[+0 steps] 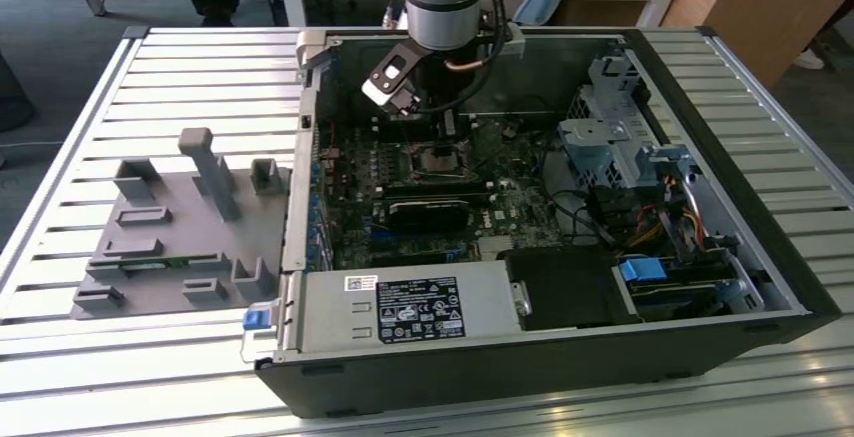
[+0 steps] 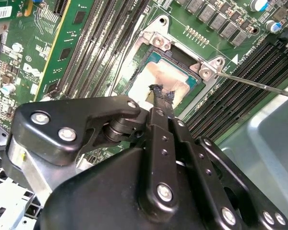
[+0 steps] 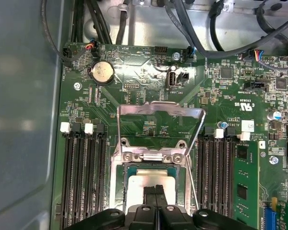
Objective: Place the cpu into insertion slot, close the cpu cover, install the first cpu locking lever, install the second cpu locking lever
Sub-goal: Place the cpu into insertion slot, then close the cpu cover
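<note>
The cpu [image 3: 151,179], a pale silver square, lies flat in the insertion slot [image 3: 116,184] on the green board, and its top [image 2: 156,76] also shows in the second wrist view. My gripper [image 3: 156,191] is shut, and its black-taped fingertips [image 2: 161,93] rest on or just above the cpu's edge. The cpu cover [image 3: 161,109] stands swung open beyond the slot, with the board visible through its window. A thin lever wire [image 2: 259,84] sticks out beside the slot, unlatched. In the exterior view my gripper [image 1: 447,135] hangs over the slot [image 1: 438,160] inside the open computer case.
Long black memory slots [image 3: 81,177] flank the socket on both sides. A black block [image 1: 434,207], the power supply [image 1: 400,312] and a drive cage [image 1: 614,147] crowd the case. A grey holder fixture [image 1: 174,217] sits on the slatted table at the exterior view's left.
</note>
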